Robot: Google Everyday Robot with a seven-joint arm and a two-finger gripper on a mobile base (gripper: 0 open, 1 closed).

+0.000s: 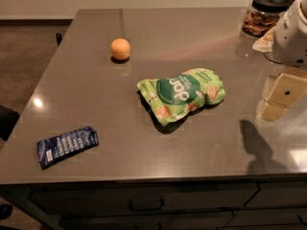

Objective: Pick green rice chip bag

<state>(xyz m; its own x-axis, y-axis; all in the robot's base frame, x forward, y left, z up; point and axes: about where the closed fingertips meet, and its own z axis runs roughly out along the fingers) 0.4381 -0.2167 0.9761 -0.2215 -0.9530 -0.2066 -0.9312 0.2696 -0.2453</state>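
The green rice chip bag (182, 95) lies flat in the middle of the grey countertop (96, 95). It is a crinkly light-green pouch with a dark-green oval, white letters and pictures of round tan rice cakes. My gripper (280, 99) hangs at the right edge of the view, to the right of the bag and well apart from it, above the counter. Its white arm housing (292, 32) rises above it. The gripper holds nothing that I can see.
An orange ball-like fruit (120, 48) sits behind and left of the bag. A dark blue wrapper (67, 145) lies near the front left edge. A lidded glass jar (264, 13) stands at the back right. Drawers (144, 202) run below the front edge.
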